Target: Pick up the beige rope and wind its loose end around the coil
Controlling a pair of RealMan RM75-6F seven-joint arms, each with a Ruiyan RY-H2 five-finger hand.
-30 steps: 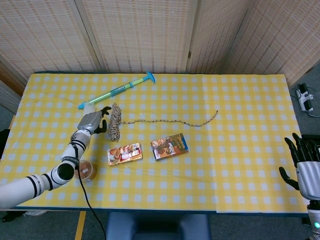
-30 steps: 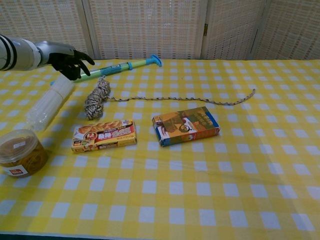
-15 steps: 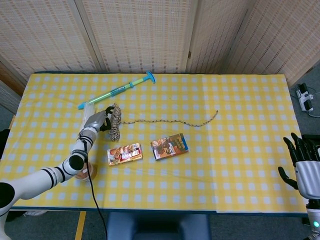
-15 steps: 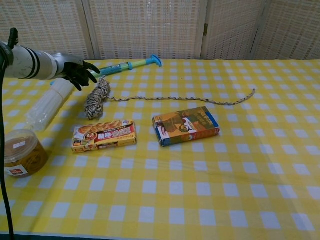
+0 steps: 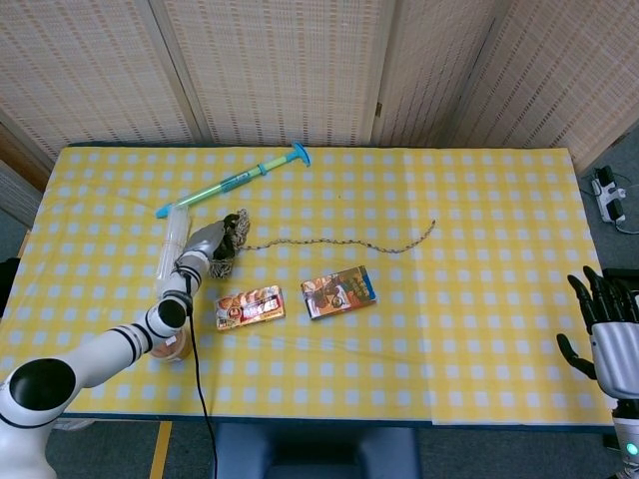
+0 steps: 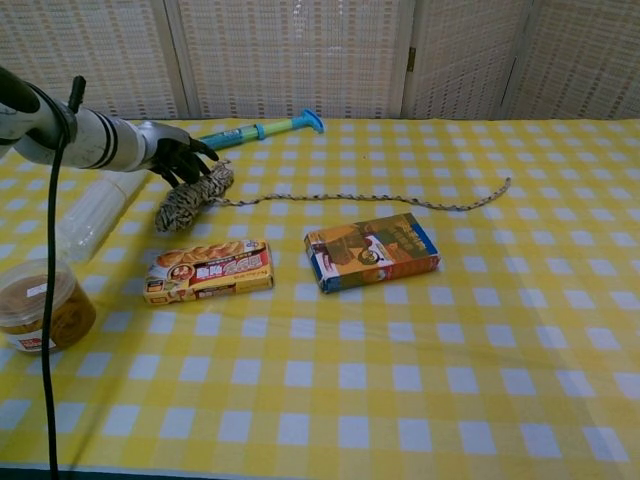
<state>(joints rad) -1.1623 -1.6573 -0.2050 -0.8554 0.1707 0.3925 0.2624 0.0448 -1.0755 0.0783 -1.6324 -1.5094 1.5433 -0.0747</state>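
Gripping: the left robot hand (image 6: 178,158) has its dark fingers (image 6: 196,150) curled onto the far end of the coil (image 6: 192,197), which lies on the desk (image 6: 520,330)
Left arm: it reaches in from the near left in the head view, and a black cable (image 6: 48,300) hangs down from it in the chest view
Right robot hand (image 5: 604,329): at the near right edge of the head view, off the desk, fingers spread apart and holding nothing
Rope: the beige, speckled coil lies at the far left of the desk; its loose end (image 6: 400,201) trails to the right along the cloth, lying flat, and stops at a tip (image 6: 506,183) well apart from the coil
Syringe (image 6: 262,130): green and blue, on the far side of the coil, slanting up to the right
Clear tube (image 6: 95,212): left of the coil, lying slantwise, partly under the left arm
Snack bar (image 6: 208,270): just near of the coil, lying flat
Box (image 6: 371,251): right of the snack bar, near of the loose end, not touching it
Jar (image 6: 38,305): brown, with a clear lid, at the near left
Desk: covered with a yellow and white checked cloth
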